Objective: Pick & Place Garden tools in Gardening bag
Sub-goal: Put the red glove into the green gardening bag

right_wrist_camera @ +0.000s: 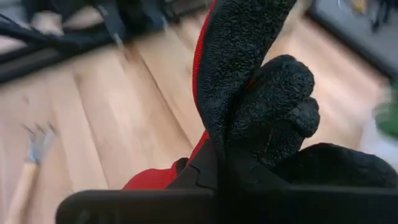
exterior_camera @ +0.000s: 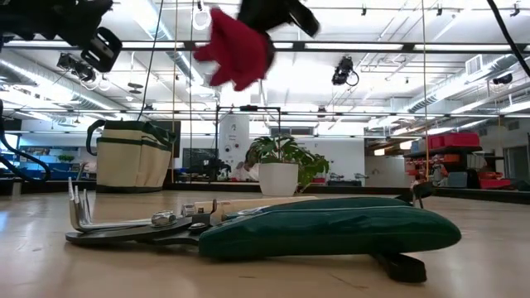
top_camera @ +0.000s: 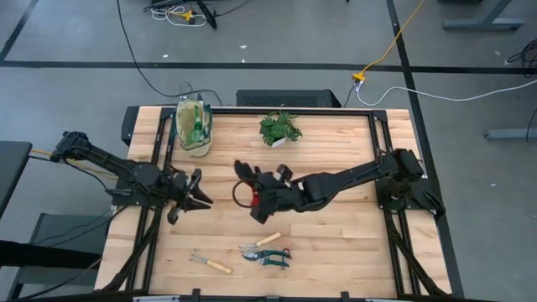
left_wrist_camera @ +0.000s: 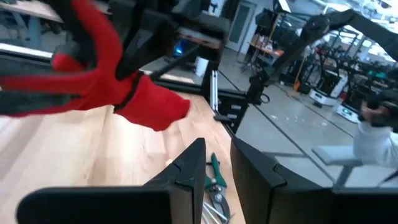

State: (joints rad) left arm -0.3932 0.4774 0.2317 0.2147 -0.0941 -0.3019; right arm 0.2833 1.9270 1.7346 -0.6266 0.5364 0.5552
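Note:
My right gripper (top_camera: 262,198) is over the middle of the table, shut on the black-and-red gloves (top_camera: 246,178). The low view shows the gloves (exterior_camera: 236,48) high above the tabletop. My left gripper (top_camera: 198,191) is open and empty, just to the gloves' left. The beige gardening bag (top_camera: 195,127) stands at the far left with a green spray bottle (top_camera: 198,130) in it. The teal-handled shears (top_camera: 270,256), a wooden-handled tool (top_camera: 267,241) and a small rake (top_camera: 210,264) lie flat near the table's near edge. My right gripper pinches the bunched gloves between its two fingers; the black textured part (right_wrist_camera: 249,118) stands up right beyond the fingertips. The arm comes nearly level from the table's right. The gloves are lifted clear of the table, their red part (exterior_camera: 240,58) hanging below the fingers.
A leafy plant in a white pot (top_camera: 281,128) stands at the far middle of the table, right of the bag. Bare wood (top_camera: 352,243) lies at the near right. The left gripper's fingers (left_wrist_camera: 186,177) point toward the gloves.

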